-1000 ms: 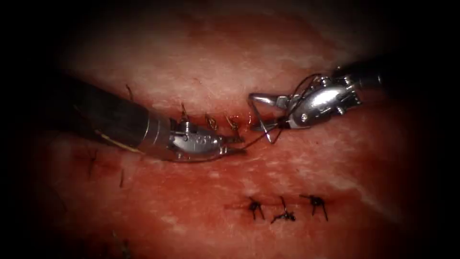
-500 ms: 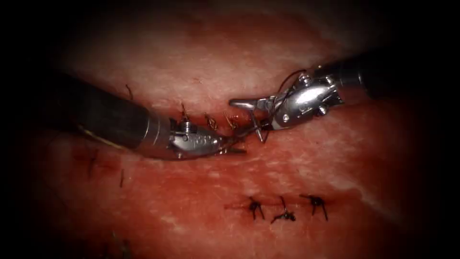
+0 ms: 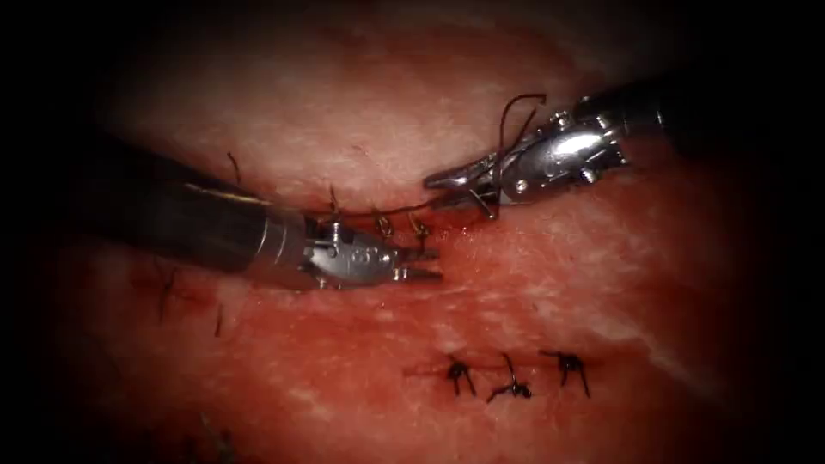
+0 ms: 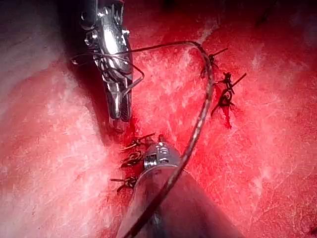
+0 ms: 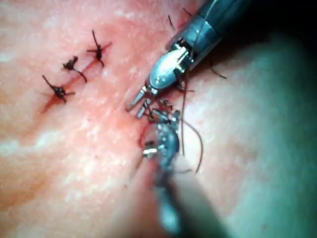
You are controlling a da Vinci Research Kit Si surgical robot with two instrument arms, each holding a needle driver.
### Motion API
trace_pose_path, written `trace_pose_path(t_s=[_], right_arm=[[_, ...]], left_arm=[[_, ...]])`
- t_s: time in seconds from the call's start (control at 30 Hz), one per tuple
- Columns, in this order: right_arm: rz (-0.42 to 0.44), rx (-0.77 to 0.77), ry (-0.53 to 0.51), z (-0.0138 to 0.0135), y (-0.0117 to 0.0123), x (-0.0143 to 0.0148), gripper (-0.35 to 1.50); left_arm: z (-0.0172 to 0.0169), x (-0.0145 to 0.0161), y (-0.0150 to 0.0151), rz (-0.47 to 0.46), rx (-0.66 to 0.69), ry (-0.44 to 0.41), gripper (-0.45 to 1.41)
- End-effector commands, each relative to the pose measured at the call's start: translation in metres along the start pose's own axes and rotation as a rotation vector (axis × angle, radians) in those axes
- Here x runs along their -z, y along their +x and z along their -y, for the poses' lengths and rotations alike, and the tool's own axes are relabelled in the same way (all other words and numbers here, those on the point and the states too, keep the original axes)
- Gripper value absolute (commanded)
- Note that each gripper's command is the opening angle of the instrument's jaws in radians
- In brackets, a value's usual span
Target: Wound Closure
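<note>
Okay, nearest: three black knotted stitches on the wet red tissue. Silver left pincer is slightly spread and holds nothing, just below the dark narrow cut. Farther back, silver right pincer, open a second ago, is clamped on thin dark thread looped around it. Likely knot-tying; the next move calls for even tension.

Three cameras on one stretch of stitched tissue.

Your endoscope looks down from above and in front, set well back, so you see both tools facing each other over the cut. Your left wrist camera rides close along the left tool, facing the right tool head-on. Your right wrist camera looks very closely down its own tool toward the left one. All three share the stitches at the cut and the row of three dark knots nearby.
</note>
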Motion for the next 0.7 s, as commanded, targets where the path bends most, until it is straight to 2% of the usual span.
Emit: trace_pose_path(t_s=[0.03, 0.37, 0.5, 0.53, 0.7], right_arm=[[0.016, 0.001, -0.019, 0.0010, -0.0001, -0.0012, -0.35], [0.241, -0.186, -0.266, 0.0036, -0.0019, -0.0011, -0.35], [0.329, -0.220, -0.318, 0.0043, -0.0013, -0.0010, -0.35], [0.375, -0.233, -0.349, 0.0044, -0.0010, -0.0009, -0.35], [0.431, -0.258, -0.388, 0.0046, 0.0002, -0.0013, -0.35]], left_arm=[[-0.0006, -0.0006, -0.0004, 0.001, 0.001, -0.002, -0.04], [-0.0008, -0.0006, -0.0003, 0.001, 0.002, -0.004, -0.04], [-0.0008, -0.0006, -0.0003, 0.001, 0.008, -0.005, -0.04], [-0.0008, -0.0006, -0.0003, 0.001, 0.008, -0.004, -0.04], [-0.0010, -0.0007, -0.0002, 0.000, 0.009, -0.006, -0.04]])
